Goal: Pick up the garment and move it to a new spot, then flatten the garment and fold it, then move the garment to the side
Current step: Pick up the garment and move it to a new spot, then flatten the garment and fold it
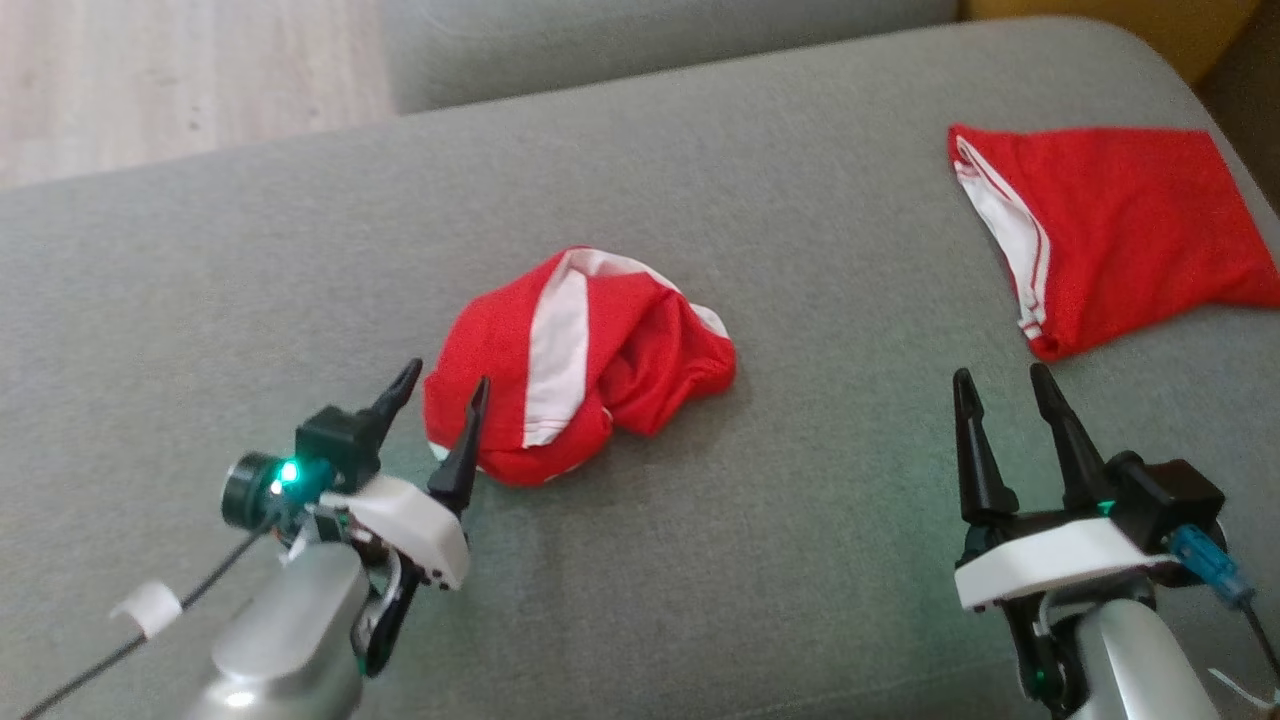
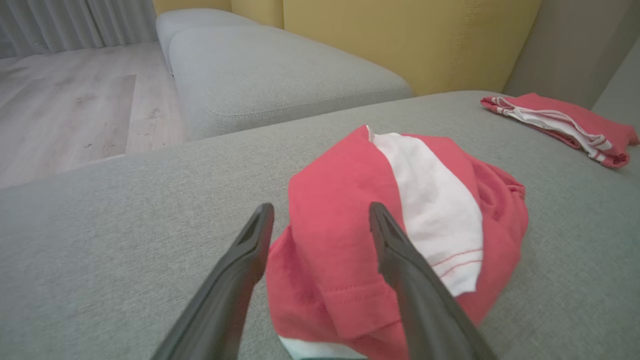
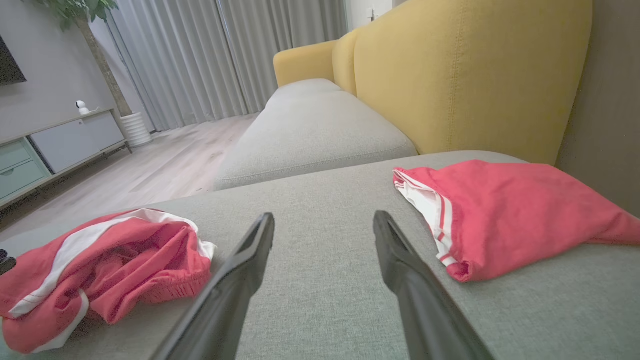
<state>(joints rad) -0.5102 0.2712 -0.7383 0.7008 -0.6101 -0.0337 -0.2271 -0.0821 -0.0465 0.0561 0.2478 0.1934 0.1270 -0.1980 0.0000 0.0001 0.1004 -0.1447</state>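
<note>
crumpled garment (image 1: 580,360) lying mid sofa cushion (image 1: 750,560), just ahead and right of left gripper (image 1: 443,385), near edge showing between wide-spread jaws, nothing gripped. right gripper (image 1: 1000,382) hanging wide open, empty, well apart. left arm sitting nearer.

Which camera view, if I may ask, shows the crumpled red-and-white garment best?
The head view: the crumpled garment shows almost whole from above. The left wrist view has it close but cut off behind the left gripper; the right wrist view catches it at the left edge.
</note>
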